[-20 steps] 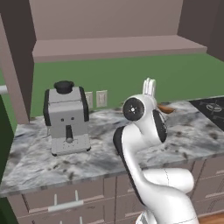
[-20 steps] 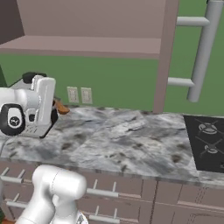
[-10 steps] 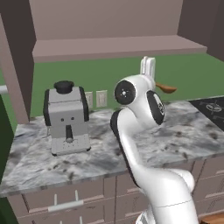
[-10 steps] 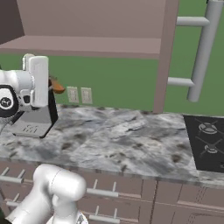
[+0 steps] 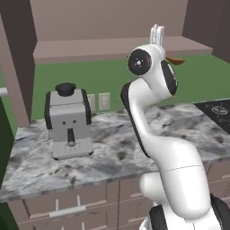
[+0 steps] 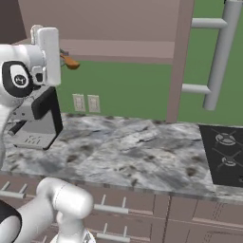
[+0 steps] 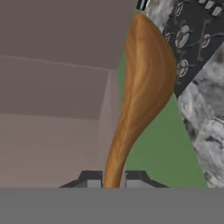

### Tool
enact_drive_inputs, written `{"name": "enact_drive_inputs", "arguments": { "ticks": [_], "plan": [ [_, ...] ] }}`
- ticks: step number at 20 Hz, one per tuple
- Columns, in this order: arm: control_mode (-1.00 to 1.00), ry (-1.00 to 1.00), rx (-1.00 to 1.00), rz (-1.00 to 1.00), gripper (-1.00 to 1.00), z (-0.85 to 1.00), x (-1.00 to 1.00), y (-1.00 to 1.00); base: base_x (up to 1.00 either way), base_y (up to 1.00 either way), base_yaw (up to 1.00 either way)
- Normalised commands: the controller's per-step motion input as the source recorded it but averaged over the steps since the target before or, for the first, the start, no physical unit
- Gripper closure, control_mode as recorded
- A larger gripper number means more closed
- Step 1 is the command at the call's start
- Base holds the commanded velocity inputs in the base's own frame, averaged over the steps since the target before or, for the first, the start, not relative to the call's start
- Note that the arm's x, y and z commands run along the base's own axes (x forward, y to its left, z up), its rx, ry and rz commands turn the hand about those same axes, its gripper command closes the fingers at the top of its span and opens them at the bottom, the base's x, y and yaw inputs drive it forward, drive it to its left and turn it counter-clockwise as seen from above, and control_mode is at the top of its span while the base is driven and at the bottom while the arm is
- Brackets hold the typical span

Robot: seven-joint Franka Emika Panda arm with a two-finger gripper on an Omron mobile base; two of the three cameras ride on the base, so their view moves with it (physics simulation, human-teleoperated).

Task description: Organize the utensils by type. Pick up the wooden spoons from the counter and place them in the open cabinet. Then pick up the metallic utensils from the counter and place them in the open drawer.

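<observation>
1 wooden spoon (image 7: 142, 87) (the orange-brown one) is clamped between the fingers (image 7: 91, 178) and has been lifted from tabletop (image 5: 117, 152) level up to the cabinet shelf (image 5: 90, 48); placing inside is judged next.

Fingers (image 7: 92, 179) pinch the orange-brown wooden spoon (image 7: 142, 87) beside the cabinet (image 7: 57, 87).

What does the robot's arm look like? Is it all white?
Mostly. The arm is smooth, glossy white, made of rounded tube-like pieces. Its joints are dark, with a round black cap bearing a small red and white mark. The tool at the end has a white boxy body and two small dark fingertips.
</observation>
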Motion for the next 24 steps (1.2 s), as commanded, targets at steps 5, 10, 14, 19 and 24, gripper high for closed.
{"name": "enact_drive_inputs", "arguments": {
  "ticks": [5,10,14,19,24],
  "plan": [
    [-1.00,-0.10,0.08,0.32,1.00,0.35,0.47,-0.53,0.00,0.00,0.00],
    [-1.00,0.01,0.03,0.36,1.00,0.19,0.37,-0.26,0.00,0.00,0.00],
    [-1.00,0.13,-0.05,0.34,1.00,0.00,0.37,0.00,0.00,0.00,0.00],
    [-1.00,0.01,-0.01,0.34,1.00,0.03,0.39,0.00,0.00,0.00,0.00],
    [-1.00,0.01,-0.04,0.19,1.00,0.21,0.70,0.06,0.00,0.00,0.00]
  ]
}}
